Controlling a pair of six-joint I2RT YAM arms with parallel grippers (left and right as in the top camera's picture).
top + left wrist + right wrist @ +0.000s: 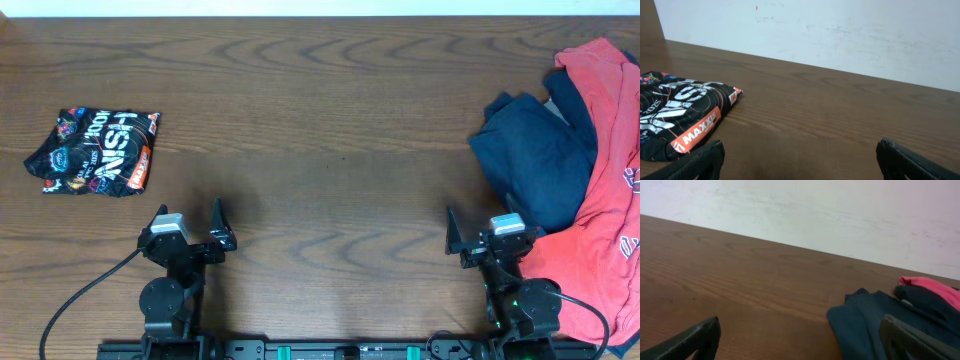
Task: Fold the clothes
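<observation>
A black jersey (95,152) with orange-white lines, logos and white lettering lies folded into a small bundle at the table's left; it also shows in the left wrist view (675,120). A crumpled navy garment (535,160) and a red garment (610,190) lie in a heap at the right; the right wrist view shows the navy one (865,325) and a bit of red (930,287). My left gripper (188,222) is open and empty near the front edge, right of the jersey. My right gripper (492,232) is open and empty, just in front of the navy garment.
The brown wooden table (330,130) runs between the jersey and the heap. A white wall (840,35) stands behind the far edge. Black cables (75,300) trail from the grippers' wrists at the front.
</observation>
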